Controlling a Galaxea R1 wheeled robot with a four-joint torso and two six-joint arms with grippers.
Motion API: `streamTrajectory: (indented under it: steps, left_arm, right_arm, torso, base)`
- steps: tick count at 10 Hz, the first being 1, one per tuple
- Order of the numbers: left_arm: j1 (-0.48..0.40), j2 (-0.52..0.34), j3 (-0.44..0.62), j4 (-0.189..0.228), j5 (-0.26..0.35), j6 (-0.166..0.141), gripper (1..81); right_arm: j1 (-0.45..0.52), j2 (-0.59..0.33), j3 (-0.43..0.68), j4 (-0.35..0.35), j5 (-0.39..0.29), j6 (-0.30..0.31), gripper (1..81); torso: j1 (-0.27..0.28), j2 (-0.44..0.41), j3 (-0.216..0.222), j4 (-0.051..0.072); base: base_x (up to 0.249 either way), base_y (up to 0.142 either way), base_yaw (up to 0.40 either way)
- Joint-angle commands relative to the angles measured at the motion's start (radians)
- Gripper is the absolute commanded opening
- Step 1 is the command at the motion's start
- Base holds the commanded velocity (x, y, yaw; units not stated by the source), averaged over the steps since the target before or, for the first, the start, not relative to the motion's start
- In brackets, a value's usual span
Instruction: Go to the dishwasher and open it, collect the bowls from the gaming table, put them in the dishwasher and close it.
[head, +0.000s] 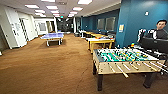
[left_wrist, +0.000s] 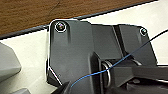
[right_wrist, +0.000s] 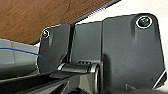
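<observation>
The bowls (head: 132, 45), small bright specks past the foosball table (head: 125, 58), sit well ahead on my right near the yellow-edged gaming table (head: 100, 40). I judge them light, stiff plastic, slippery; the rim is the place to pinch. Whether my pincers are open or closed, I cannot tell.

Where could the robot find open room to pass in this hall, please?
A broad stretch of brown carpet lies free between the white wall on the left and the foosball table. It is crowded on the right: the yellow-edged table, more tables behind, a person.
</observation>
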Motion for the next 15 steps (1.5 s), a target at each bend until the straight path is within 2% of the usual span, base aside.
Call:
streamTrajectory:
  steps: [1, 5, 15]
  left_arm:
    - [-0.04, -0.017, -0.002, 0.0, 0.044, 0.001, 81.1]
    - [-0.037, -0.017, -0.002, 0.0, 0.044, 0.001, 81.1]
    - [-0.034, -0.017, -0.002, 0.0, 0.041, 0.001, 81.1]
  right_arm:
    - [0.053, 0.013, 0.009, -0.003, -0.039, -0.002, 81.1]
    - [0.053, 0.013, 0.009, -0.003, -0.039, -0.002, 81.1]
    - [0.048, 0.014, 0.009, -0.003, -0.039, -0.002, 81.1]
  torso:
    - [0.0, 0.0, 0.0, 0.0]
    - [0.0, 0.0, 0.0, 0.0]
    - [-0.001, 0.0, 0.0, 0.0]
  base:
    - [0.08, 0.087, 0.0]
    - [0.08, 0.084, 0.0]
    - [0.096, 0.0, 0.0]
